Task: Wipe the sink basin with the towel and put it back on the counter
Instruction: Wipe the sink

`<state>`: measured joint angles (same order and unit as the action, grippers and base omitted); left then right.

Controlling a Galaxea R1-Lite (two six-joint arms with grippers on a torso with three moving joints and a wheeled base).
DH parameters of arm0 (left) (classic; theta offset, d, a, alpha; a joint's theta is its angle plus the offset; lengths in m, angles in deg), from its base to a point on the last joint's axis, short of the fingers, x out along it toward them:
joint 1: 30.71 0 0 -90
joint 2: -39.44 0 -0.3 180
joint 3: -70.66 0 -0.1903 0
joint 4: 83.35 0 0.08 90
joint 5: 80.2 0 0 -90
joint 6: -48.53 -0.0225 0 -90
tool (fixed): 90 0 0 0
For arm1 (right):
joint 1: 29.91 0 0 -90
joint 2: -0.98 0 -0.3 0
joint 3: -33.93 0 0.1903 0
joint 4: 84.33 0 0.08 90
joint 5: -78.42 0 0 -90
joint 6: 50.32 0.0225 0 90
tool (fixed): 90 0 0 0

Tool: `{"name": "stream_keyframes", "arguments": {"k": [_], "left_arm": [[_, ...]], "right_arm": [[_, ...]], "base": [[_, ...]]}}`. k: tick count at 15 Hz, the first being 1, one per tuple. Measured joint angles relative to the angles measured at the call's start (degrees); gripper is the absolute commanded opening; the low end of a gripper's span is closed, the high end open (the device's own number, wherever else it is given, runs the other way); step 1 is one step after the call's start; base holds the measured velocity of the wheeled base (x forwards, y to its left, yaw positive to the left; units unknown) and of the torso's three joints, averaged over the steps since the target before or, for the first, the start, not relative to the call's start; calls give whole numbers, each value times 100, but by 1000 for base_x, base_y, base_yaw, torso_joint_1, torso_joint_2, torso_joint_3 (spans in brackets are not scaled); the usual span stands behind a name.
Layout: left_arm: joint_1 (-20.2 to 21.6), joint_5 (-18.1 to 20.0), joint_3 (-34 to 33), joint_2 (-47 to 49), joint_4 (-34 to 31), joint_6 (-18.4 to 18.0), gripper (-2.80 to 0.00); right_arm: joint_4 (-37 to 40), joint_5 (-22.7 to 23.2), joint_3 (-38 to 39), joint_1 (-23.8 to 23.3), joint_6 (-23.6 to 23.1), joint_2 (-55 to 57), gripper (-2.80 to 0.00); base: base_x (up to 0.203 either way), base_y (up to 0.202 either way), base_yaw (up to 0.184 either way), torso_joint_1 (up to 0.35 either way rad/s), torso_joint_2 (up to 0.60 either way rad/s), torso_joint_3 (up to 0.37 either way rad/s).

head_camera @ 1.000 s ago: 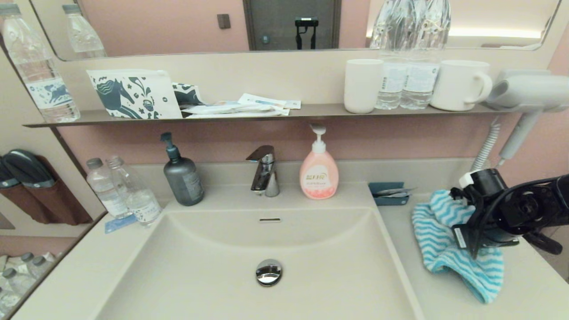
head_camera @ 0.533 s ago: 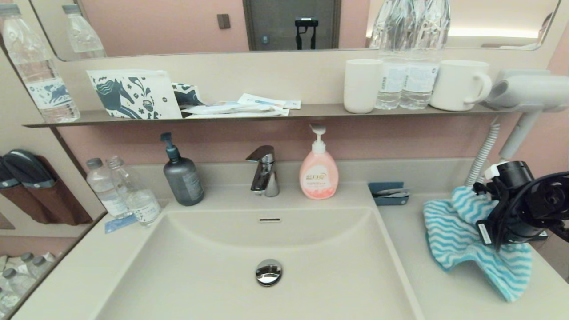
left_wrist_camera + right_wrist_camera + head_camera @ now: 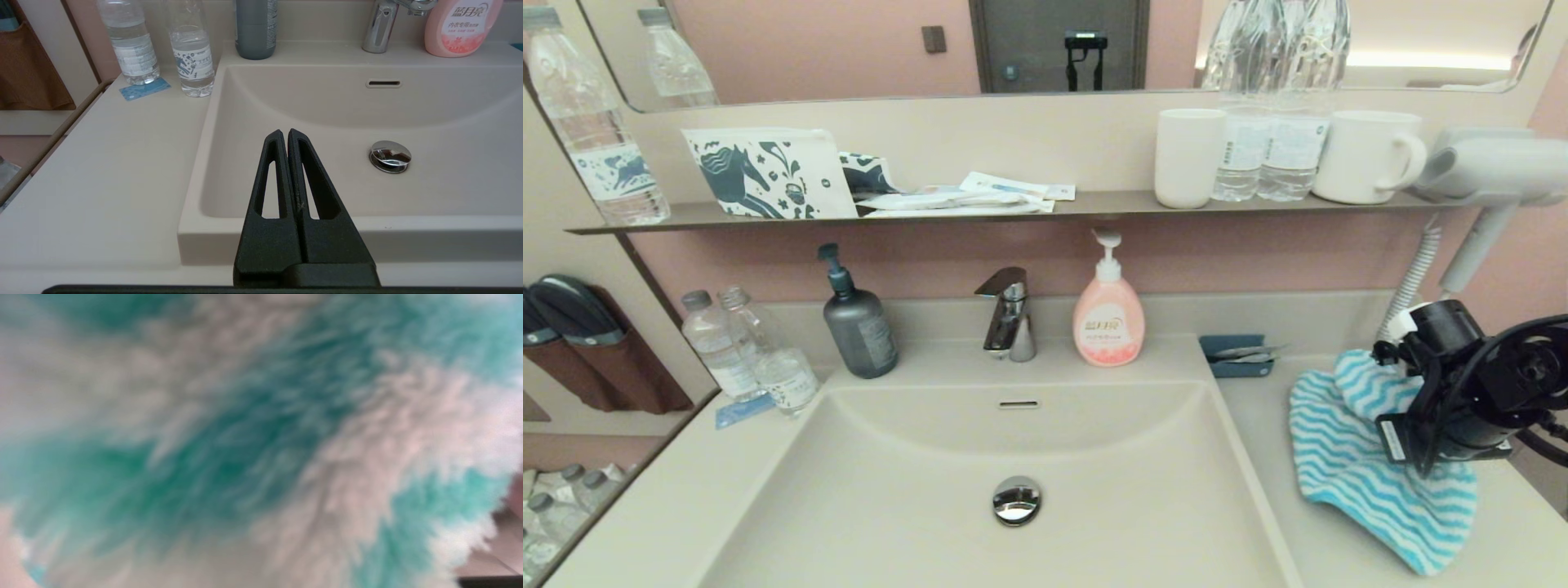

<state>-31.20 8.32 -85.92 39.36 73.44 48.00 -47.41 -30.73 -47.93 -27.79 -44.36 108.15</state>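
Covering right fingers, apparently, towel [image 3: 1347, 457]

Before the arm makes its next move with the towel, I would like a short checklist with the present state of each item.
1. Towel on the counter, right of the sink basin: ok.
2. Right gripper over the towel: ok.
3. Right gripper's hold on the towel: ok, cloth fills the right wrist view.
4. Basin free of objects around the drain plug: ok.
5. Left gripper shut, parked at the basin's front edge: ok.
6. Small blue tray apart from the towel: ok.
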Motion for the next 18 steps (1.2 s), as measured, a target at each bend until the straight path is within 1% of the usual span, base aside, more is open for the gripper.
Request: {"name": "stream_keyframes", "arguments": {"k": [2,4,6,7,10,12,14,18], "left_arm": [[2,2,0,0,2,-2,-280],[2,2,0,0,1,0,-280],[2,2,0,0,2,-1,-280],[2,0,0,0,2,0,-280],[0,0,0,0,2,0,-280],[0,2,0,0,3,0,-280],[1,0,0,0,4,0,-280],[0,-1,0,0,2,0,-280]], "right_arm": [[-450,153,60,42,31,7,-280],[-1074,574,344,52,37,0,-280],[-1659,648,761,52,21,-9,-280],[-1903,660,967,52,15,-17,0],[-2569,675,1469,52,-130,-48,0],[-2627,675,1571,52,-167,-148,0],[-2385,675,1599,52,-228,-395,0],[-1312,662,1406,42,-280,-1237,0]], "base": [[0,0,0,0,0,0],[0,0,0,0,0,0],[0,0,0,0,0,0],[0,0,0,0,0,0],[0,0,0,0,0,0],[0,0,0,0,0,0],[0,0,0,0,0,0],[0,0,0,0,0,0]]}}
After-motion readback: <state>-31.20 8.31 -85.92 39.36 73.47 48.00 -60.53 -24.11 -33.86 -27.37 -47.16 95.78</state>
